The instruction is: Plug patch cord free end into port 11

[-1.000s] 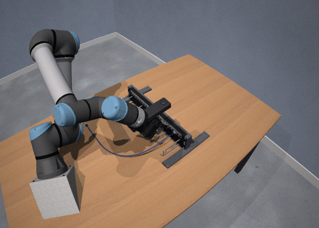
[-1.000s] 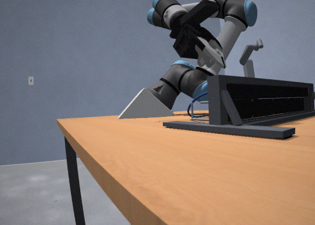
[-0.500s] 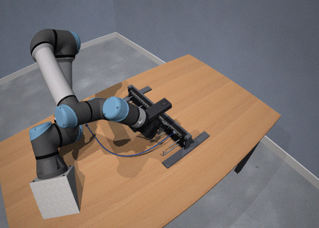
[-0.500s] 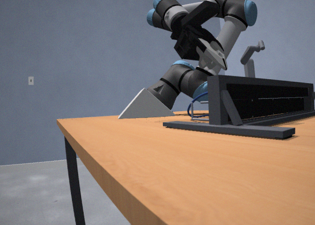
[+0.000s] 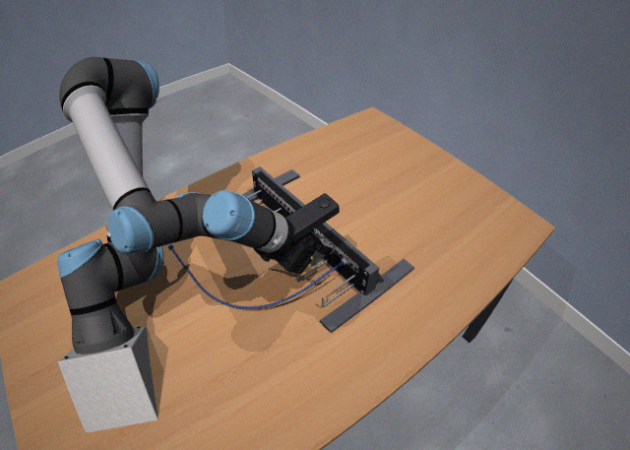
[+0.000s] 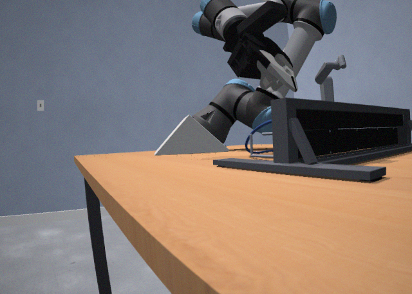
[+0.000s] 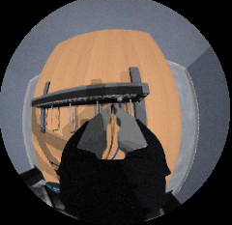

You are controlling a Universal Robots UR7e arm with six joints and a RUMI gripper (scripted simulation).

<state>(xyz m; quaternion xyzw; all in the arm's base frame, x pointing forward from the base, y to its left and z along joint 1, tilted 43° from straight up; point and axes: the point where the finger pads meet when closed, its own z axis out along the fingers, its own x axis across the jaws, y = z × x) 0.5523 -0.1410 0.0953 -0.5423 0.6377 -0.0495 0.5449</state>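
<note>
The hand [image 7: 112,115] hangs just in front of the rack [image 5: 268,184], angled down at the row of ports, its fingers pinched right together with nothing between them. The blue patch cord [image 5: 244,305] lies in a slack curve across the wooden counter [image 5: 416,222], one end up at the rack's right side, the free plug [image 5: 171,246] resting beside the arm's base, well away from the hand.

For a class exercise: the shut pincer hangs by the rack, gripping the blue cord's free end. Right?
No. The pincer is shut by the rack but grips nothing: the top view shows the blue cord with its free end lying on the table near the arm.
</note>
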